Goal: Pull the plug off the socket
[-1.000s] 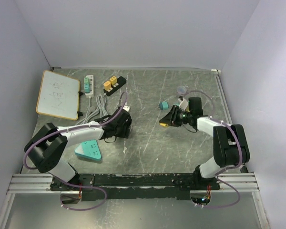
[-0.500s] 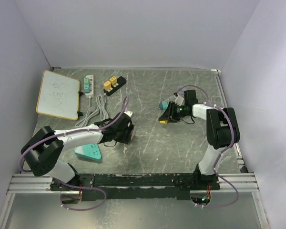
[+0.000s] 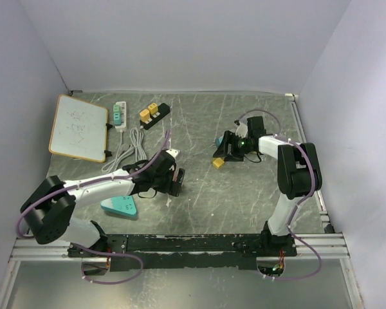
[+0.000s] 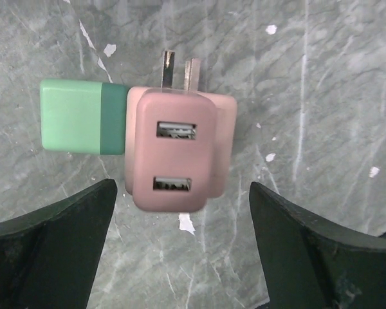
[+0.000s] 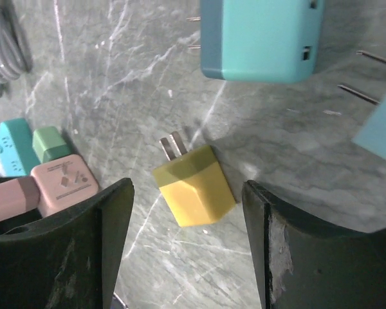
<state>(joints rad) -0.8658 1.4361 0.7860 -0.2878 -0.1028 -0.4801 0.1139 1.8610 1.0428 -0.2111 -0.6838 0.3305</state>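
A pink socket adapter with two USB ports lies flat on the grey table, a green plug still pushed into its left side. My left gripper hangs open over it, one finger on each side, touching nothing. A yellow plug lies loose on the table with its prongs bare, apart from the adapter. My right gripper stands open above it. In the top view my left gripper hides the adapter.
A teal plug lies just beyond the yellow one. A whiteboard, a white power strip, a black strip and grey cables fill the back left. A teal wedge sits near my left arm.
Both grippers have opened. The right one let go of the yellow plug, which now rests on the table, and drew back. The left one released the pink adapter.
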